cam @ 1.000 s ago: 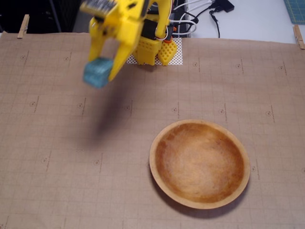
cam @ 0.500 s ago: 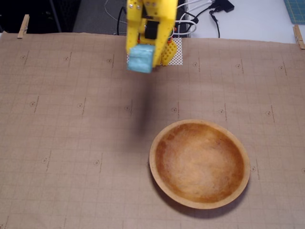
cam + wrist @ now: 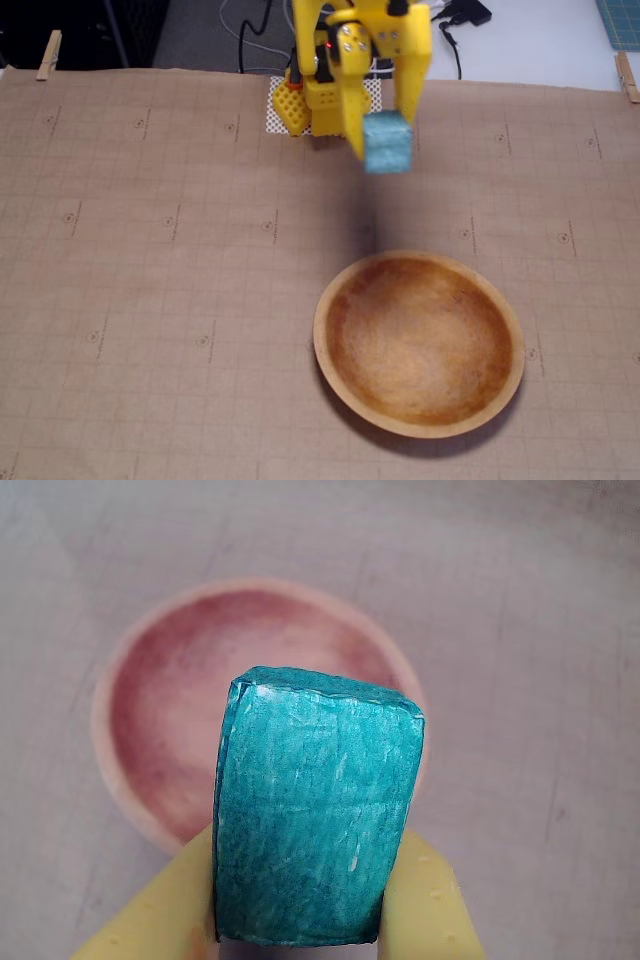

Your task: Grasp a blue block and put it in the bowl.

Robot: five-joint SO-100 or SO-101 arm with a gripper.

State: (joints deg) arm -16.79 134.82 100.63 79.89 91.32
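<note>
- A brown paper sheet (image 3: pixel 150 300) printed with a faint grid covers the table; in the fixed view a wooden clothespin (image 3: pixel 48 54) clips its far left corner.
- The left half of the sheet is bare paper.
- A yellow arm (image 3: pixel 345 60) rises from a yellow base on a small white mesh mat (image 3: pixel 278 118) at the middle of the sheet's far edge.
- The gripper (image 3: pixel 385 140) hangs in the air just in front of that base, with its two yellow fingers (image 3: pixel 160 910) pointing down.
- The jaws are clamped on the blue block (image 3: pixel 387 143), one finger pressing each side of it.
- In the wrist view the blue block (image 3: pixel 315 820) fills the centre, its teal surface rough and matte, with the yellow fingers showing at its lower left and lower right.
- The block is held clear of the sheet, nearer the far edge than the bowl.
- The bowl (image 3: pixel 330 290) sits on the sheet toward the near edge, right of centre, round and shallow, orange-brown inside with a paler rim.
- In the wrist view the bowl (image 3: pixel 130 680) lies behind and below the block, which partly covers it.
- Black and white cables (image 3: pixel 430 25) lie on the pale table beyond the far edge.
- A second clothespin (image 3: pixel 625 75) clips the sheet's far right corner.
</note>
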